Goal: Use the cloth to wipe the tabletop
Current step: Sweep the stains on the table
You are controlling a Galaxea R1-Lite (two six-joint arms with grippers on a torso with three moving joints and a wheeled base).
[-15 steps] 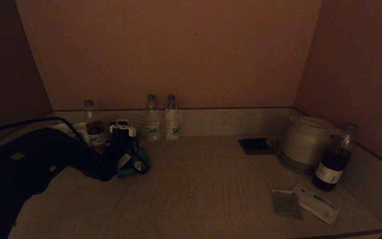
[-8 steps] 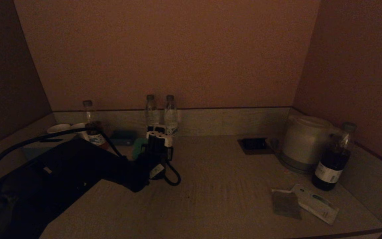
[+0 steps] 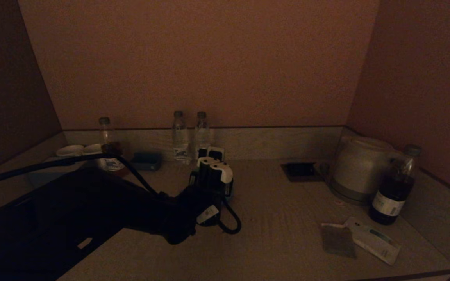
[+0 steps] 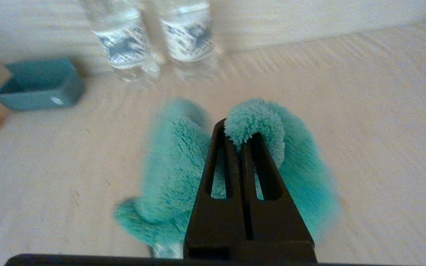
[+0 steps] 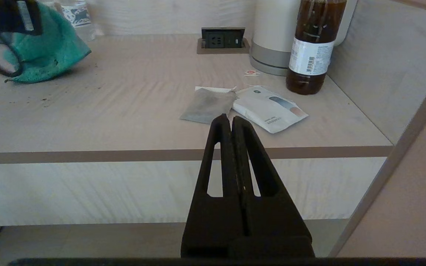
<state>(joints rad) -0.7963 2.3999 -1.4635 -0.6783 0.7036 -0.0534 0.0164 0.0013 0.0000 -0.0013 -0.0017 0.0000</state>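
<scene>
The cloth [image 4: 183, 166] is a fluffy teal microfibre rag with long, soft pile, and it lies spread on the tabletop [image 3: 279, 218] a little left of the middle, toward the back edge. The left gripper [image 4: 239, 135] has its fingers pressed together on a raised fold of the pile, pinching it so that the rest of the rag drapes flat on both sides and drags along the surface; that grip looks chosen to keep plenty of fabric in contact with the wood while the arm sweeps. In the right wrist view the same rag [image 5: 46, 51] sits bunched under the dark wrist, with dark crumbs [image 5: 50, 96] scattered on the pale, wood-grained laminate just in front of it, which is likely what the wiping is for.

Just behind the cloth, against the back edge, stand two clear plastic water bottles [image 4: 154, 33], and further toward the back-left corner a small teal box [image 4: 39, 85]. Near the back-right corner are a smooth white kettle [image 3: 359, 168], a dark-filled bottle [image 3: 393, 187] and a recessed power socket [image 3: 299, 170]. Two flat paper sachets [image 3: 359, 240] lie near the front-right corner.

The right gripper [image 5: 227, 120] hangs off the front edge, above tabletop level, fingers closed on nothing.
</scene>
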